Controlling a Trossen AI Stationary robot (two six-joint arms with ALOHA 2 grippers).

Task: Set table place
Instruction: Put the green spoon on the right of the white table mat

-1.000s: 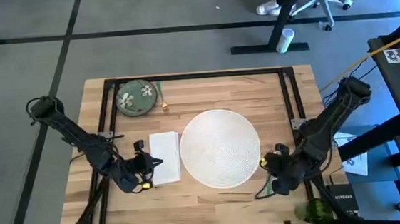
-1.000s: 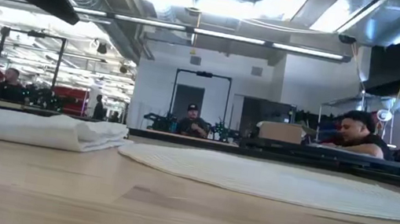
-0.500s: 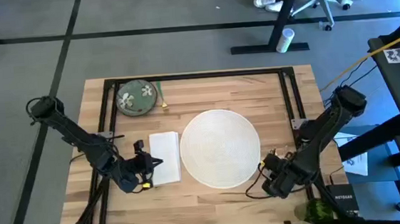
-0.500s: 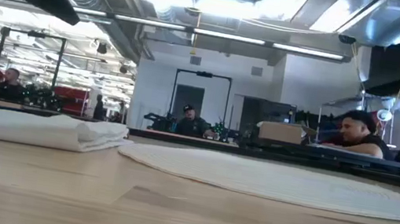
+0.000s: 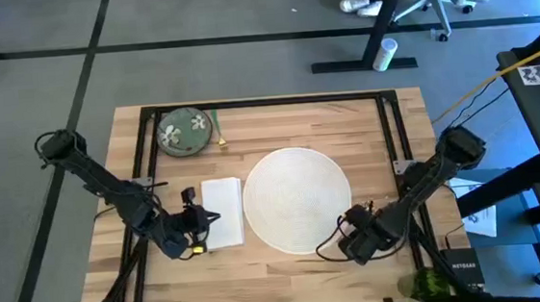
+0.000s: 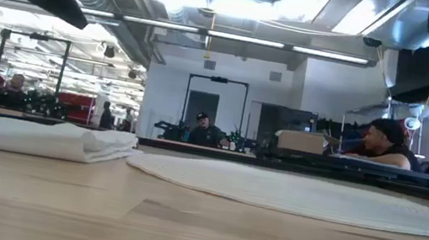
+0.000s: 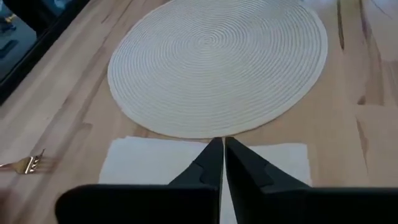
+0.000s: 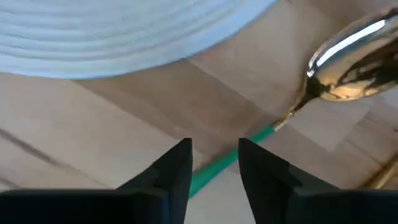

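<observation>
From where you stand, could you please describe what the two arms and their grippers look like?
Both arms are dark, slim and jointed, with thin cables trailing alongside. The left gripper has black wedge-shaped fingers tapering to points; the right gripper has similar black fingers with blunter tips.

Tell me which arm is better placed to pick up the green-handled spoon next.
The right. Its gripper is open with the spoon just ahead and the green handle running between its fingers, beside the round white placemat. The left gripper is shut over the napkin, on the placemat's far side from the spoon.

matt wood table; ribbed woven white placemat; glossy gold metal spoon; cloth napkin.
</observation>
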